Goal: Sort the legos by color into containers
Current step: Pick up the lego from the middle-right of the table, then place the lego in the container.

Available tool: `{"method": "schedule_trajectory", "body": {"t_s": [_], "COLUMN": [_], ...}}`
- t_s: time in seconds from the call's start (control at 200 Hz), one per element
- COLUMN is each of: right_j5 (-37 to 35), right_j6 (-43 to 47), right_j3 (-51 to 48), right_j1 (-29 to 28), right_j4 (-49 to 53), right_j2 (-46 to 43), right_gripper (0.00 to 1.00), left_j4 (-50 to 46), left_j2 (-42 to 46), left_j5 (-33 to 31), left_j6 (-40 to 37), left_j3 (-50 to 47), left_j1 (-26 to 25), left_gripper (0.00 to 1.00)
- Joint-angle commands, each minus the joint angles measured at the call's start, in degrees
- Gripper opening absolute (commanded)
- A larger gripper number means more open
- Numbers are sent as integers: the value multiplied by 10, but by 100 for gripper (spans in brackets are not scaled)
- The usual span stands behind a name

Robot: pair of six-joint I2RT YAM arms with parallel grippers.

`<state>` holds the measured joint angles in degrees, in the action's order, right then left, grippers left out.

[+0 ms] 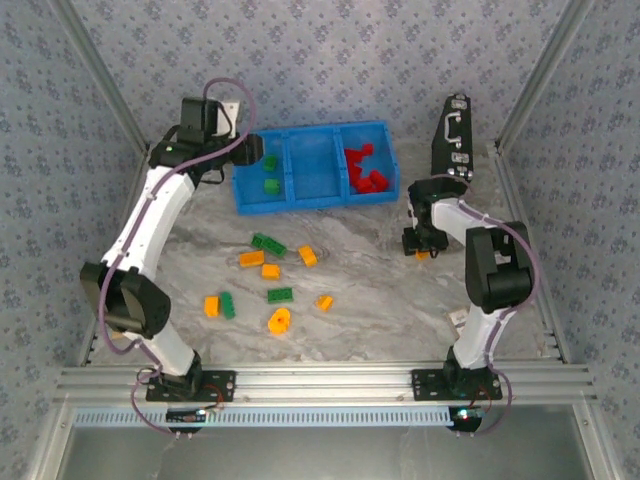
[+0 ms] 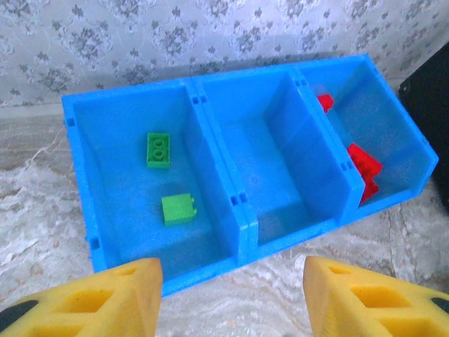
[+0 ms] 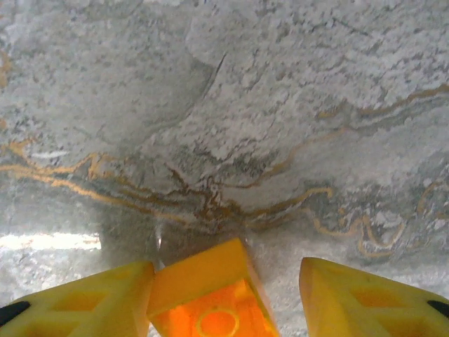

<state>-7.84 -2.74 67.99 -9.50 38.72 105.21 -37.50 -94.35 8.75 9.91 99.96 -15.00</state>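
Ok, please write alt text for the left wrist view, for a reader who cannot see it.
A blue tray with three compartments lies on a marbled table: two green bricks in the left one, nothing in the middle, red bricks in the right. Two yellow fingers stand apart at the bottom edge, holding nothing.

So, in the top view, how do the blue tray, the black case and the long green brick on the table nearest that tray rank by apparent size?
1. blue tray
2. black case, clearly narrower
3. long green brick, far smallest
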Motion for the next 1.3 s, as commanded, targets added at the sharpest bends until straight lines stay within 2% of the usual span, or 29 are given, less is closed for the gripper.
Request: {"method": "schedule_trajectory", "body": {"t_s": [0.0, 0.18, 0.39, 0.545, 0.725, 0.85, 0.96, 1.175, 1.24, 1.3], "right_j5": [11, 18, 26, 33, 36, 23, 30, 47, 51, 57], "right_j6": [11, 10, -4, -15, -14, 10, 21, 38, 42, 47], "right_j3": [14, 8, 8, 39, 197, 350, 500, 780, 828, 832], "right_j1": [3, 1, -9, -25, -89, -140, -160, -187, -189, -190], "right_j4": [11, 18, 39, 61, 62, 50, 53, 98, 103, 89], "right_j2": [7, -1, -34, -66, -49, 29, 128, 328, 371, 390], "right_gripper": [53, 30, 22, 21, 19, 18, 17, 17, 18, 19], "left_j4": [-43, -59, -52, -68, -69, -43, 5, 11, 4, -11], "left_j2": [15, 41, 91, 121, 167, 195, 213, 225, 234, 245], "left_j5": [4, 20, 59, 96, 112, 138, 168, 118, 94, 55], "left_j6": [-23, -28, -26, -53, -46, -15, 30, 118, 130, 134], "left_j3": [-14, -27, -84, -129, -206, -271, -342, -423, -439, -448], "left_j1": [3, 16, 55, 57, 62, 69, 70, 72, 70, 69], "left_gripper": [56, 56, 56, 57, 57, 57, 57, 56, 57, 59]}}
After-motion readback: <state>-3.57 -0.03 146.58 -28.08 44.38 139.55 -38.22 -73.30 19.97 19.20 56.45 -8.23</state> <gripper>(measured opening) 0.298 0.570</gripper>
